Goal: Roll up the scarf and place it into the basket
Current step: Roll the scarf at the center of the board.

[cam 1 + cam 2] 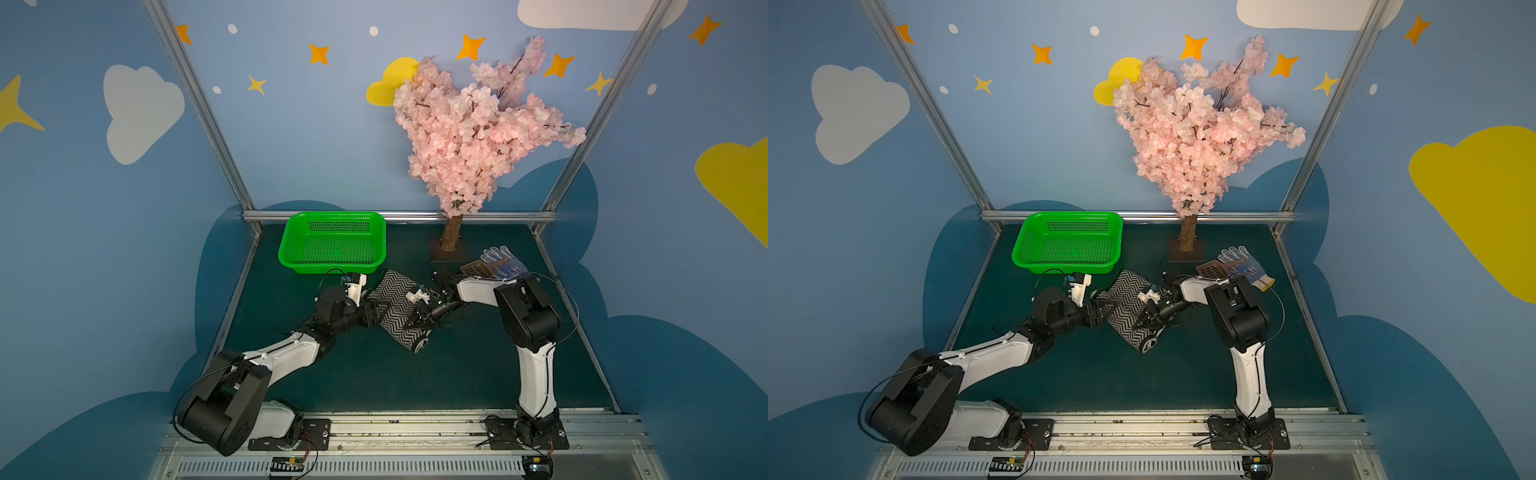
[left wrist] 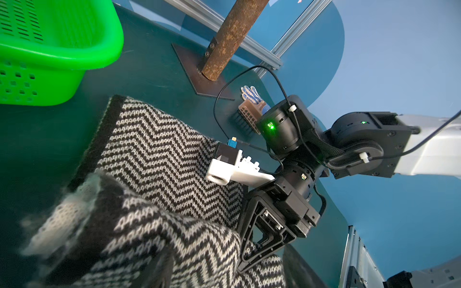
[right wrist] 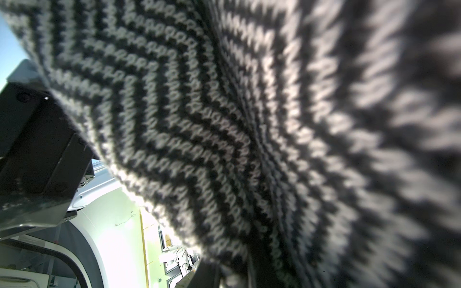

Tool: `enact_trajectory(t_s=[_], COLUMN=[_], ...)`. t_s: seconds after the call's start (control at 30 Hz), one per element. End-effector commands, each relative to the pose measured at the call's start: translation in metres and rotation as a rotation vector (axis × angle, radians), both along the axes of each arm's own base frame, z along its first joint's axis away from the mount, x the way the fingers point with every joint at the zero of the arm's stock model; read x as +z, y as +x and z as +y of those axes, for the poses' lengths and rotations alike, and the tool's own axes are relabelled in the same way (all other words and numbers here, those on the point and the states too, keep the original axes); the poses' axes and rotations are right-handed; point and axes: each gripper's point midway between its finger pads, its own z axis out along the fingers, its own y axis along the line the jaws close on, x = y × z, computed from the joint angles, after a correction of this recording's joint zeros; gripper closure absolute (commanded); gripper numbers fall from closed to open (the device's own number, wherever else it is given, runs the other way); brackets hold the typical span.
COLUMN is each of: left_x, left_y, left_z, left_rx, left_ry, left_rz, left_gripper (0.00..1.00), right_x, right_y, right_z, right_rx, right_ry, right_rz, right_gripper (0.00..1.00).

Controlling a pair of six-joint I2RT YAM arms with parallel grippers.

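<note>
The dark green table (image 1: 374, 382) fills the lower half of both top views, with a pink blossom tree (image 1: 478, 124) standing at its far edge, right of centre. The left arm (image 1: 286, 353) reaches from the lower left up toward the middle. The right arm (image 1: 536, 374) rises from the lower right and bends sharply left at the elbow.

The green basket (image 1: 332, 268) sits empty at the far left of the table. The scarf (image 1: 395, 291) lies on the table between the two arms, herringbone side up. Its long axis runs diagonally from just off the basket's lower right corner down and right into the middle of the table. The lower end is rolled, and the spiral end face shows only in the top views.

The left gripper (image 1: 376, 311) is at the scarf's left edge; whether its jaws are apart or together cannot be told. The right gripper (image 1: 419, 318) is clamped on the scarf's right edge, which the left wrist view shows most clearly (image 2: 252, 239). That view also shows the tree's brown trunk (image 2: 232, 35). The right wrist view shows mostly knit (image 3: 224, 124).

A blue-dotted glove (image 1: 505, 264) and a brown scoop (image 1: 478, 269), touching each other, lie behind the right arm.
</note>
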Motion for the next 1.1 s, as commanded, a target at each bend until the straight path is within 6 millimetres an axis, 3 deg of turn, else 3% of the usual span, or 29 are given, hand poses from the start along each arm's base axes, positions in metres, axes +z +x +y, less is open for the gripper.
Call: enact_trajectory(t_s=[0.0, 0.2, 0.43, 0.6, 0.7, 0.87, 1.07], left_x=[-0.002, -0.035, -0.075, -0.098, -0.106, -0.114, -0.119], left_y=[0.011, 0.033, 0.058, 0.066, 0.065, 0.062, 0.061], left_z=[-0.007, 0.001, 0.016, 0.024, 0.023, 0.02, 0.021], left_rx=[-0.01, 0.077, 0.204, 0.276, 0.274, 0.26, 0.267], left_ry=[-0.019, -0.026, -0.048, -0.03, -0.003, 0.061, 0.087], left_rz=[-0.002, 0.07, 0.185, 0.272, 0.312, 0.378, 0.44], left_gripper=[0.35, 0.49, 0.51, 0.57, 0.6, 0.59, 0.62], right_x=[-0.016, -0.015, -0.01, -0.007, 0.006, 0.032, 0.055], right_y=[0.002, 0.003, -0.001, 0.001, 0.006, 0.008, 0.006], right_z=[-0.004, -0.005, -0.012, -0.02, -0.021, -0.015, -0.015], right_rx=[0.01, 0.02, 0.043, 0.058, 0.056, 0.096, 0.143], right_ry=[-0.058, -0.071, -0.118, -0.182, -0.2, -0.27, -0.492], right_rz=[0.006, 0.0, -0.021, -0.083, -0.159, -0.298, -0.54], right_gripper=[0.86, 0.85, 0.85, 0.83, 0.75, 0.54, 0.51])
